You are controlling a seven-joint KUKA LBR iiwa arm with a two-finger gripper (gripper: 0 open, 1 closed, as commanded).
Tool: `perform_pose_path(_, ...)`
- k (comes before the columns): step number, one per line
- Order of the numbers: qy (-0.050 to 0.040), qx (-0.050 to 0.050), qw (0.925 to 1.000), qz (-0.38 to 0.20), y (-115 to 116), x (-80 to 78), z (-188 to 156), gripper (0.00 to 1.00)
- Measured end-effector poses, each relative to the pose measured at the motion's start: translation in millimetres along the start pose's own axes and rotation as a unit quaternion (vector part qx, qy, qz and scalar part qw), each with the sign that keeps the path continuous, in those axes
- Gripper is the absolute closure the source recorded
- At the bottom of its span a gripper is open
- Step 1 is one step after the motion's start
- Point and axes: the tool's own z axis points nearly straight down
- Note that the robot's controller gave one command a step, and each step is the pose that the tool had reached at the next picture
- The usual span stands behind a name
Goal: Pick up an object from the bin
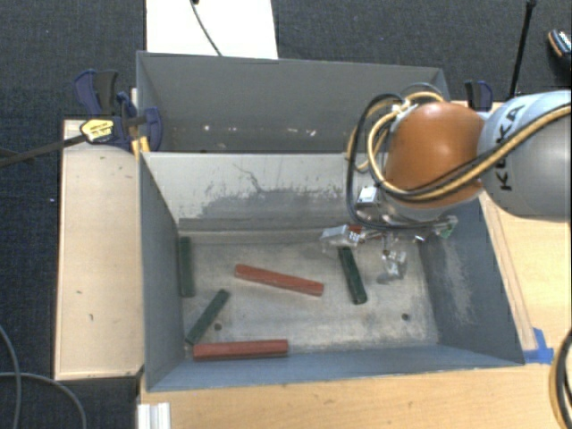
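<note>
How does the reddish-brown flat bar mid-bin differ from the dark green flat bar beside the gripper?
The reddish-brown flat bar is rust-coloured; the dark green flat bar is dark. The reddish-brown one lies nearly crosswise and looks longer; the green one runs front to back, beside the gripper. Both lie flat on the bin floor.

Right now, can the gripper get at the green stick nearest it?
Probably yes. The green stick lies flat just beside the gripper, nothing on top of it, the nearest red stick apart from it.
</note>
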Motion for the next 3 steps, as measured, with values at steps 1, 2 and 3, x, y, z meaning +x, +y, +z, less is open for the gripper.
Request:
perform_pose_path(1, -0.0003, 0.0, 0.984, -0.178, -9, 6.3, 30, 0.0)
perform_pose_path(2, 0.0007, -0.003, 0.9656, -0.26, 10, -12.3, 30, 0.0)
perform_pose_path(3, 0.0009, -0.003, 0.9664, -0.257, 9, -11.8, 30, 1.0)
